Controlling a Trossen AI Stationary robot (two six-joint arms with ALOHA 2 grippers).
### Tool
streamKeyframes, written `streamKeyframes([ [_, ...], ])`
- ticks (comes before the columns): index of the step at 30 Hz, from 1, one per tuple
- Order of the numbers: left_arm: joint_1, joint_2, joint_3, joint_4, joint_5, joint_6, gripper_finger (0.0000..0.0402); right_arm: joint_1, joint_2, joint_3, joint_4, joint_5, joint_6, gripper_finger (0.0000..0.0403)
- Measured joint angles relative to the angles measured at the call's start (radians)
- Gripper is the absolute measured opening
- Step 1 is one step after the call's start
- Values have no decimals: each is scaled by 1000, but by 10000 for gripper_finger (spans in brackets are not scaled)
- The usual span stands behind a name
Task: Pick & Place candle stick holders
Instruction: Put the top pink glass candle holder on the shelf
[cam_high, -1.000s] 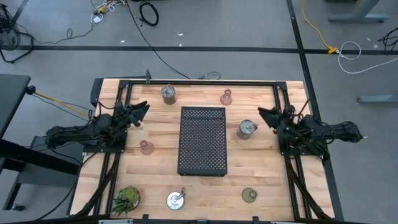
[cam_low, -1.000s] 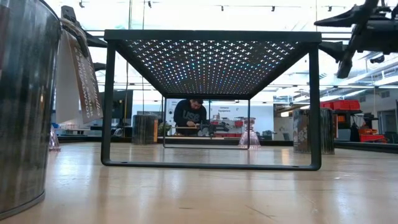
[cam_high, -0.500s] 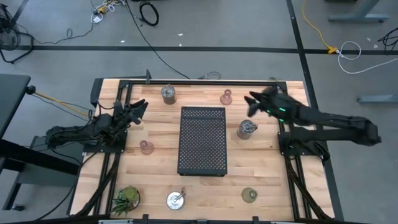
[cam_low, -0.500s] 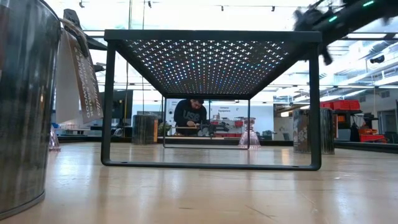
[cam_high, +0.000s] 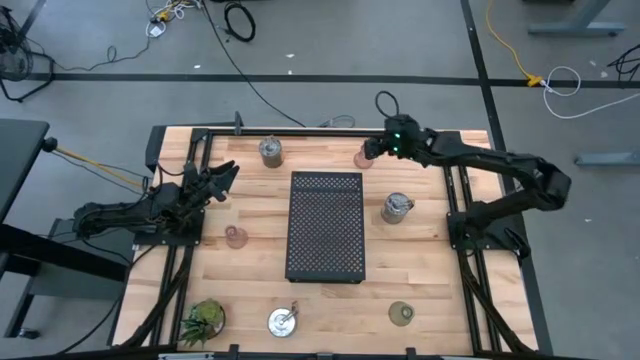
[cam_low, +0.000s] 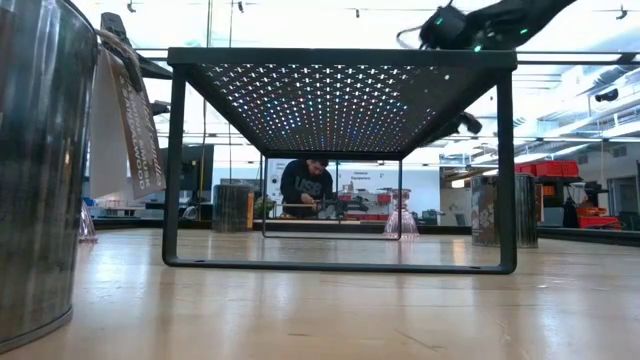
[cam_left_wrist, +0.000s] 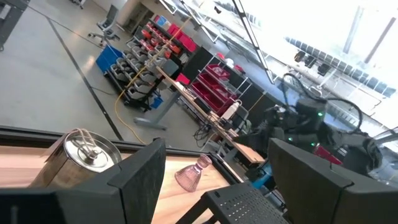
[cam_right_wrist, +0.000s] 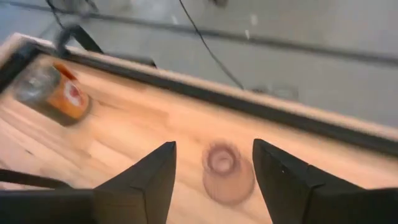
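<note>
Grey floor frames the wooden table (cam_high: 250, 215) from above: the right gripper (cam_high: 372, 146) has swung out over the translucent pink glass holder (cam_high: 363, 156). Its wrist view shows jaws apart, straddling it. Left gripper (cam_high: 222, 176) waits, jaws apart.

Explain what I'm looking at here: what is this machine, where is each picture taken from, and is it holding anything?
Two dark robot arms work at a wooden table. One picture looks straight down, one looks level across the tabletop, and one comes from each wrist. On the table: a black perforated tray, small candle stick holders and a spiky plant. The right gripper reaches over the pink glass holder at the far edge; its wrist view shows that holder between open fingers, not gripped. The left gripper waits at its side, open, holding nothing.
</note>
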Motion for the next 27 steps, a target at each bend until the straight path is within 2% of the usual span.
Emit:
streamKeyframes([
  [5,0,0,0,0,-2,0,287,-3,86,64,-56,-16,30,249],
  [9,0,0,0,-1,-4,0,287,-4,132,79,-36,-8,27,275],
  [14,0,0,0,-2,-20,-22,287,-21,173,76,-38,-81,34,302],
  [27,0,0,0,-1,-45,-27,287,-46,203,76,-44,-60,4,332],
])
